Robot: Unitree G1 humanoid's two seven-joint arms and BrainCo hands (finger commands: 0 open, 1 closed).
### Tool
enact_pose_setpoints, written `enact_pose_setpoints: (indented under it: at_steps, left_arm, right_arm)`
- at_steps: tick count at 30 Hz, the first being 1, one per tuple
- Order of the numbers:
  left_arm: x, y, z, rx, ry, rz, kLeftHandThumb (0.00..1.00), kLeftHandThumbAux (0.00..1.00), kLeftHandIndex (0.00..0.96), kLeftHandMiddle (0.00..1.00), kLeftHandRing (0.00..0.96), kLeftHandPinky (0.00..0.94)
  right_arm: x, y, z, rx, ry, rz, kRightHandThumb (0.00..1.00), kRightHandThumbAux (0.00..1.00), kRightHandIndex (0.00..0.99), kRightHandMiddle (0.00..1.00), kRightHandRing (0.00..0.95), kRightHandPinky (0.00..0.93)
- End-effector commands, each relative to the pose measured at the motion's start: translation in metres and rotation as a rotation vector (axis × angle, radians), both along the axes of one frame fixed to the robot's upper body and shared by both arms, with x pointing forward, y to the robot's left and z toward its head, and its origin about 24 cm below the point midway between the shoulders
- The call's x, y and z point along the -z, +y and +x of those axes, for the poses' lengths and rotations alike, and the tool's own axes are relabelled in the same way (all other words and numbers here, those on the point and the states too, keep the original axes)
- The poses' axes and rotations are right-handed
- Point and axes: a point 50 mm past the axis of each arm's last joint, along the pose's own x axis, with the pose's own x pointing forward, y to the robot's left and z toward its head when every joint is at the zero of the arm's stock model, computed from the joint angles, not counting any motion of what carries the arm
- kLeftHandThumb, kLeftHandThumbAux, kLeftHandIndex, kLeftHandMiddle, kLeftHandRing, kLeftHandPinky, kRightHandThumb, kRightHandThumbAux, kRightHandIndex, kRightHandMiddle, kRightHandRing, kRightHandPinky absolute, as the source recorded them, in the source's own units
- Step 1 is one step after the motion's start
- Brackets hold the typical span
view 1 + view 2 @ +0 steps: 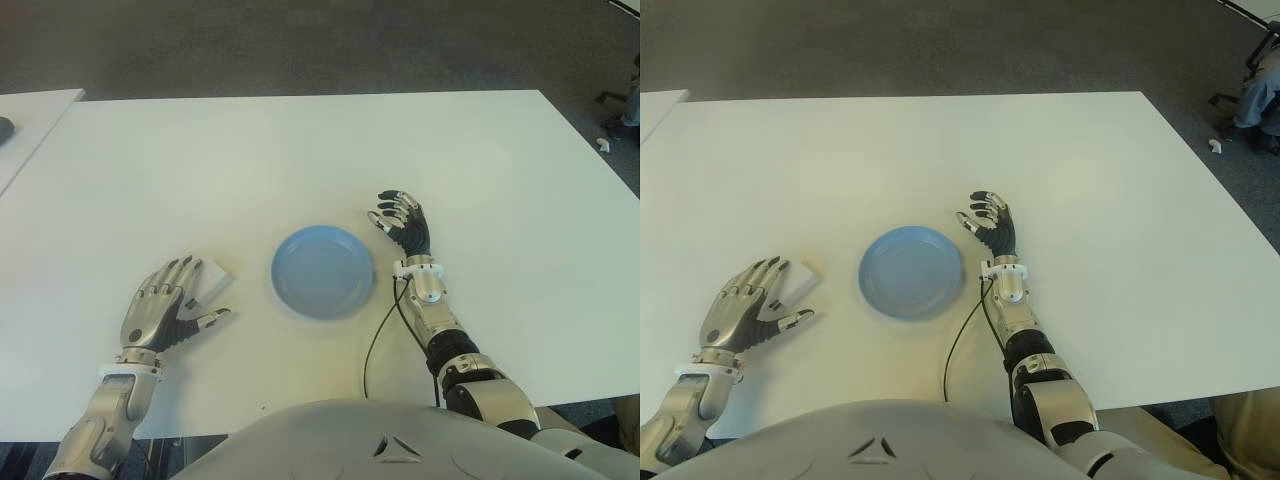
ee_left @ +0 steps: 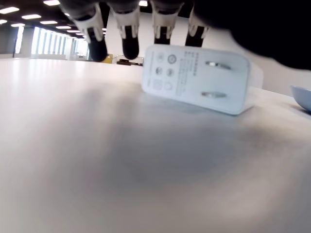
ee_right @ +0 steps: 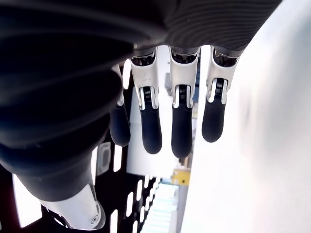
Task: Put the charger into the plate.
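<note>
Charger lay on the table, left of the plate, prongs facing the left wrist camera. Left hand hovered over it, fingers spread, gripping nothing. Right hand showed beside the plate's right rim, fingers loosely extended, empty.

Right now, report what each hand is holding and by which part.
Nothing is held. The left hand hovers open over the charger, which lies on the table left of the plate. The right hand is open beside the plate.
</note>
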Motion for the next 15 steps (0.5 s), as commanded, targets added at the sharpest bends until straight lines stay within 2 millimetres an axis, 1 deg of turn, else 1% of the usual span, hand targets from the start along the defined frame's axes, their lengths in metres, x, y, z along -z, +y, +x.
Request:
enact_pose_setpoints:
  at_steps: [1, 15]
  left_arm:
    - [0.022, 0.000, -0.009, 0.002, 0.117, 0.013, 0.130, 0.171, 0.000, 0.015, 0.000, 0.000]
    - [0.028, 0.003, 0.001, 0.002, 0.091, 0.015, 0.135, 0.191, 0.000, 0.026, 0.004, 0.000]
  right_arm:
    - [0.061, -0.004, -0.061, 0.029, 0.275, -0.021, 0.000, 0.759, 0.316, 0.350, 0.351, 0.333]
    - [0.061, -0.004, -0.062, 0.039, 0.264, -0.065, 0.000, 0.729, 0.346, 0.365, 0.367, 0.355]
